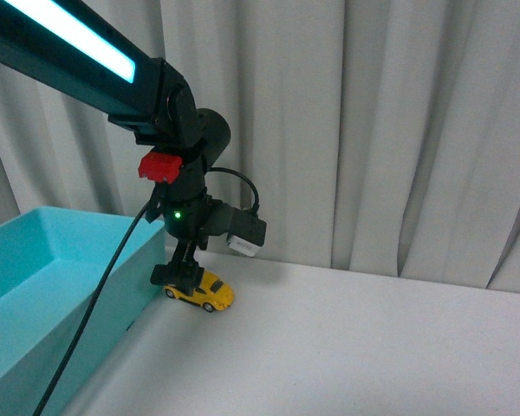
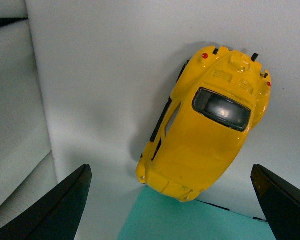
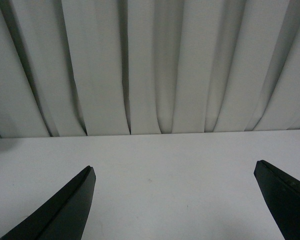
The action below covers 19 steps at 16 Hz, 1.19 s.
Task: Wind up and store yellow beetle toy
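Note:
The yellow beetle toy point(image 1: 204, 292) stands on its wheels on the white table point(image 1: 347, 347), close beside the wall of the teal box point(image 1: 35, 286). My left gripper point(image 1: 178, 277) hangs just above the toy's end nearest the box, jaws open and empty. In the left wrist view the toy point(image 2: 210, 125) lies below and between the spread fingers point(image 2: 65, 205), one end over the teal box edge point(image 2: 190, 220). My right gripper point(image 3: 172, 200) is open and empty, showing only in its own wrist view over bare table.
The teal box fills the left side of the front view. White curtains point(image 1: 373, 130) hang behind the table. A black cable point(image 1: 95, 303) runs down from the left arm in front of the box.

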Each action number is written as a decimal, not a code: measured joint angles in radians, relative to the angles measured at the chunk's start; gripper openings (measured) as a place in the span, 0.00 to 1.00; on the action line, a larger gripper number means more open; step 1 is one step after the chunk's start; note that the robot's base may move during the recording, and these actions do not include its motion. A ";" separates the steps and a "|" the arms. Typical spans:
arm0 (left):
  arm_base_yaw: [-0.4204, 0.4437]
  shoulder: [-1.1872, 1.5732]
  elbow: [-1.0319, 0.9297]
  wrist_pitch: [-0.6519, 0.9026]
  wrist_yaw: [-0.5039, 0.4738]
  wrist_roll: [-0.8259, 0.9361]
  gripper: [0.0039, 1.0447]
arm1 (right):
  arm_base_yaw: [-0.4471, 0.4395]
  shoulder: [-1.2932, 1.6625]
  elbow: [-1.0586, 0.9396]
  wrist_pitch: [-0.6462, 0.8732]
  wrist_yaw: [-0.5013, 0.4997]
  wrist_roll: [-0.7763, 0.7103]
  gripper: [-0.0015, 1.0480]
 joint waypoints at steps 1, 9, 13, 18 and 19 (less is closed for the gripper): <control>0.000 0.000 -0.016 0.022 -0.006 -0.026 0.94 | 0.000 0.000 0.000 0.000 0.000 0.000 0.94; -0.003 0.023 -0.063 0.064 0.016 -0.032 0.75 | 0.000 0.000 0.000 0.000 0.000 0.000 0.94; -0.005 0.031 -0.073 0.076 0.036 0.055 0.43 | 0.000 0.000 0.000 0.000 0.000 0.000 0.94; -0.045 0.005 -0.097 0.038 0.150 0.292 0.41 | 0.000 0.000 0.000 0.000 0.000 0.000 0.94; -0.080 -0.016 -0.106 0.019 0.210 0.336 0.40 | 0.000 0.000 0.000 0.000 0.000 0.000 0.94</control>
